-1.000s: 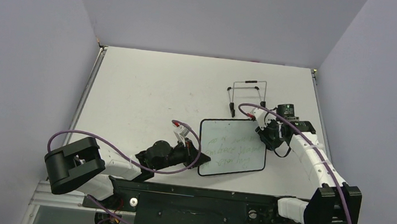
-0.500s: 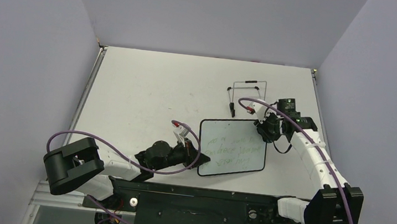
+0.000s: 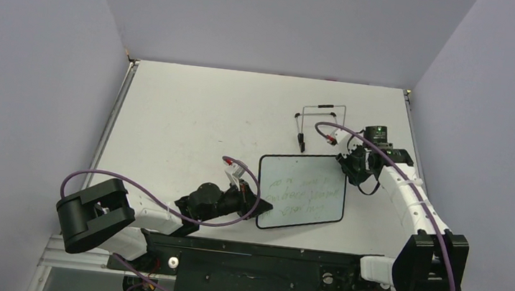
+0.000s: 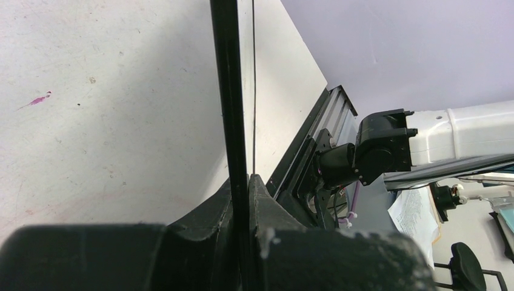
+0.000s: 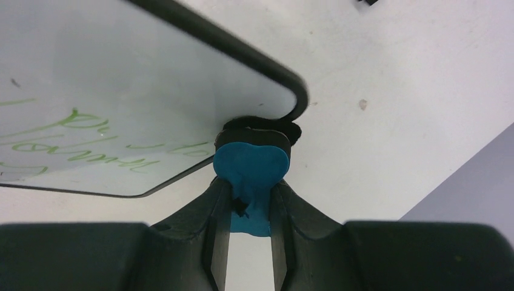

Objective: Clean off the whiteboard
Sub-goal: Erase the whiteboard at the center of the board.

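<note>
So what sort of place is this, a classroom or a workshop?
Probably a robotics lab test booth. The left arm and right arm are bolted at the near edge of a white table, plain purple walls box it in, and they work on a small whiteboard.

left arm [image 3: 158, 218]: white links, black joints | right arm [image 3: 407, 201]: alike | cables [image 3: 101, 172]: purple | fingers [image 5: 309, 227]: black
</note>
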